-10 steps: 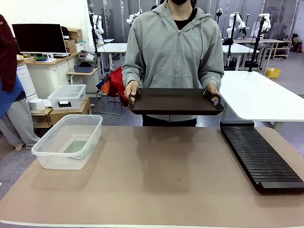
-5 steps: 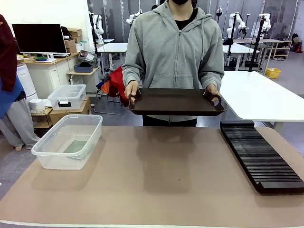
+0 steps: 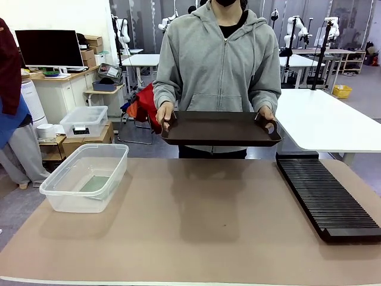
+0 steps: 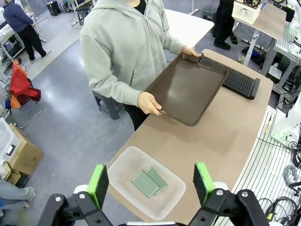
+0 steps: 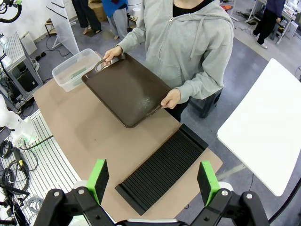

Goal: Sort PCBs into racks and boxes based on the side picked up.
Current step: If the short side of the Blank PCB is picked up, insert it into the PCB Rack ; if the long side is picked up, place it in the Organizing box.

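Tray [image 3: 220, 128] dipped slightly; 2 PCBs [image 4: 149, 181] in box [image 4: 123, 170]; both grippers [image 4: 151, 183] [image 5: 153, 181] spread.

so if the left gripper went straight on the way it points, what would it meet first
Probably the clear tub, with the two PCBs lying in it: the left gripper, jaws open, frames it from well above. Exact depth is hard to judge.
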Robot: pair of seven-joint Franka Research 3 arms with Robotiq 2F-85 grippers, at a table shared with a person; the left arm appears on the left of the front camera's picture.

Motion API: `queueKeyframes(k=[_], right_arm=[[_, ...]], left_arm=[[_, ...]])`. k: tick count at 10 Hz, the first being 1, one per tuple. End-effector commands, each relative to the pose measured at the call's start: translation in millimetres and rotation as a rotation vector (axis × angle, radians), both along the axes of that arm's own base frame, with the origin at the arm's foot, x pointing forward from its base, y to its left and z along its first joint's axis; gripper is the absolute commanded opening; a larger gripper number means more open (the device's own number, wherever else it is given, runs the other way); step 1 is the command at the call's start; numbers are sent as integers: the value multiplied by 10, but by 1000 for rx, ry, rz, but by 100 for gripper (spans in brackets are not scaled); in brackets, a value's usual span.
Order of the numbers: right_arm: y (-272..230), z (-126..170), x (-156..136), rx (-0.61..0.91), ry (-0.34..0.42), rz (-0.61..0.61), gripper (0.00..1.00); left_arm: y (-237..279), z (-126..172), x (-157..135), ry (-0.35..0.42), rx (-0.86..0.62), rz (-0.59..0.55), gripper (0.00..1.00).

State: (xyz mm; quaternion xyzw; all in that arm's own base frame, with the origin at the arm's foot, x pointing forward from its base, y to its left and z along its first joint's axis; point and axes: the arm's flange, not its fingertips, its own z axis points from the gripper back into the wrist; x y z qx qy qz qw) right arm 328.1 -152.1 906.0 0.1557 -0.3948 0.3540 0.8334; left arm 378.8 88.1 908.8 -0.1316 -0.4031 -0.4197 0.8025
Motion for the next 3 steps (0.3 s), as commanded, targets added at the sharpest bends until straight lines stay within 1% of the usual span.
queueKeyframes(k=[1, 3], right_arm=[[22, -20, -27, 12, 1, 18, 100], [22, -20, -27, 12, 1, 18, 100]], left_arm=[[10, 1, -5, 0, -3, 0, 96], [10, 1, -5, 0, -3, 0, 96]])
